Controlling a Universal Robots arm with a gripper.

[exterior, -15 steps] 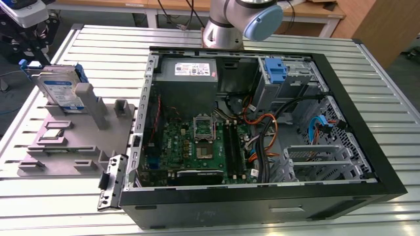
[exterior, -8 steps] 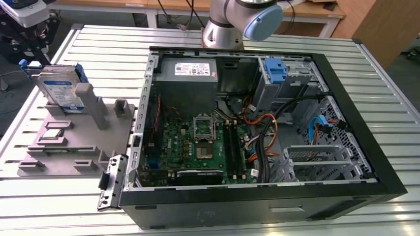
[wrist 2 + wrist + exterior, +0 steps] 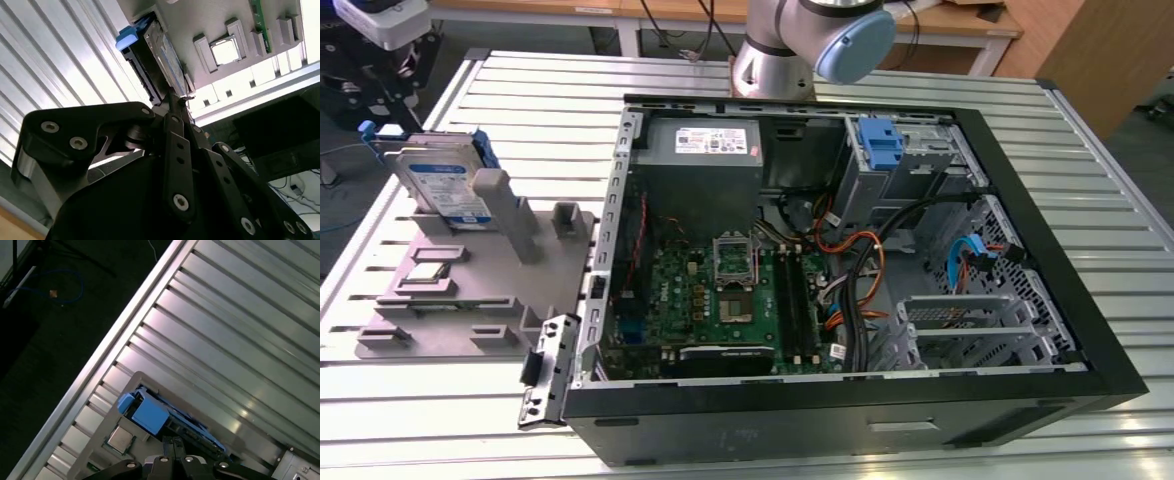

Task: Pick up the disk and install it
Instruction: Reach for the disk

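Jaws closed together on nothing hang near the disk [image 3: 157, 57], which stands upright in a grey holder [image 3: 494, 300].

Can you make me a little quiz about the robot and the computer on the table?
1. What colour is the circuit board inside the open black metal computer case?
2. Where is the silver-grey metal disk with blue plastic side rails? A) inside the case B) standing on edge in the grey plastic stand C) on top of the case
3. True or false: the black end effector is holding the disk.
Key: 1 green; 2 B; 3 false.
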